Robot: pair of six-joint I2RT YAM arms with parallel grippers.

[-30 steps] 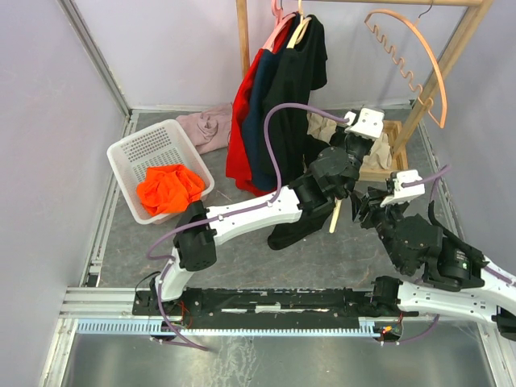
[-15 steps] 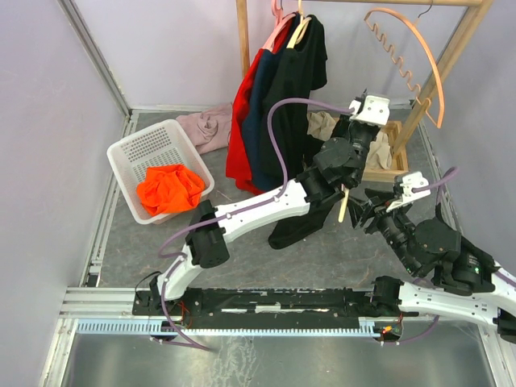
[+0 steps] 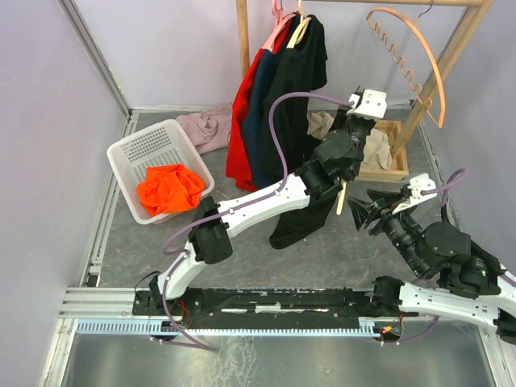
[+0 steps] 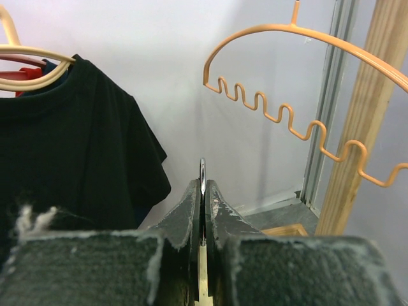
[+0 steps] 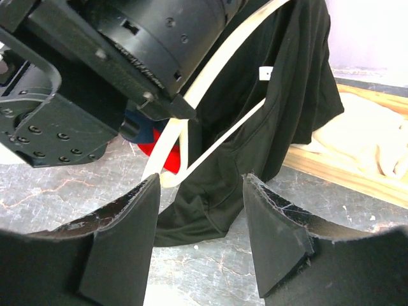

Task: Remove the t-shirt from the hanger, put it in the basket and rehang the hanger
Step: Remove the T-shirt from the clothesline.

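Left end effector (image 4: 203, 191) is clenched on the hook of the cream hanger (image 5: 207, 71). The black t-shirt (image 5: 287, 95) drapes from it toward 7 o'clock. Right end effector (image 5: 201, 191), released, waits at the hanger's 4 o'clock. The likely next move is to pinch the fabric and draw it off.

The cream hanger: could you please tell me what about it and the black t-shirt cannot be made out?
- Top view: how the left gripper holds the cream hanger is hidden by its wrist.
- Left wrist view: only the metal hook shows; fingers hide the rest.
- Right wrist view: the left arm covers the hanger's top; the black t-shirt can be seen draped on the hanger.
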